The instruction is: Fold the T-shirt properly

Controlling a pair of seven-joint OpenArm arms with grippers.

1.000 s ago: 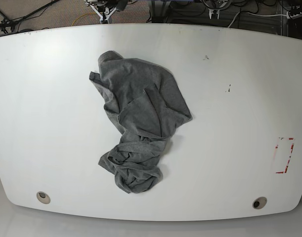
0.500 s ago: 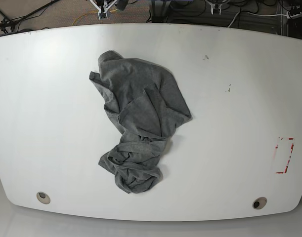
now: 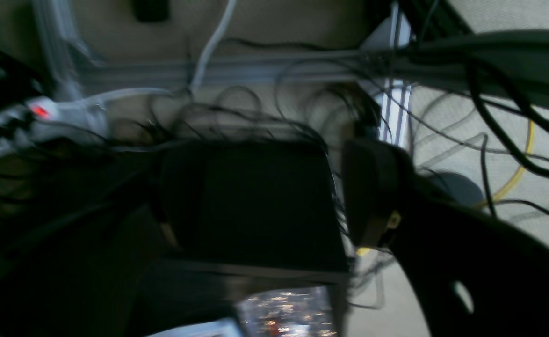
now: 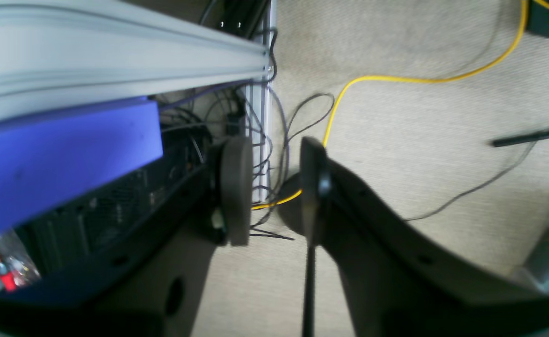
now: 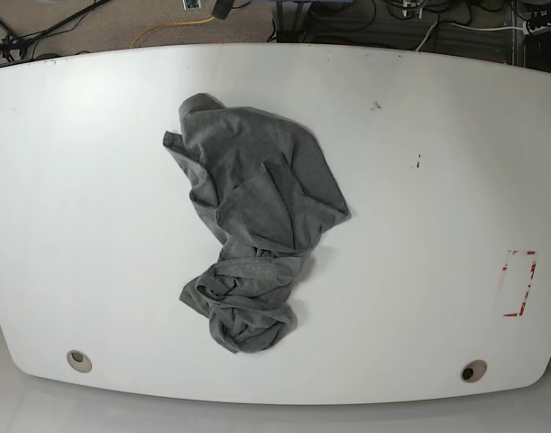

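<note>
The grey T-shirt [image 5: 252,216] lies crumpled in a heap on the white table [image 5: 437,135], left of centre, with a bunched twist at its near end. No gripper touches it. In the left wrist view my left gripper [image 3: 274,201] is part open over dark equipment and cables on the floor, with nothing between its fingers [image 3: 372,192]. In the right wrist view my right gripper [image 4: 272,187] stands open with a narrow gap, empty, above carpet. The T-shirt is out of both wrist views.
A red-marked rectangle [image 5: 518,282] sits near the table's right edge. Two round holes [image 5: 78,361] [image 5: 473,371] lie near the front edge. Behind the table are an aluminium rail [image 4: 115,28], a blue block [image 4: 68,154], a yellow cable [image 4: 396,79] and tangled black wires [image 3: 489,117].
The arm parts at the top edge of the base view have pulled back almost out of sight. The T-shirt has not moved.
</note>
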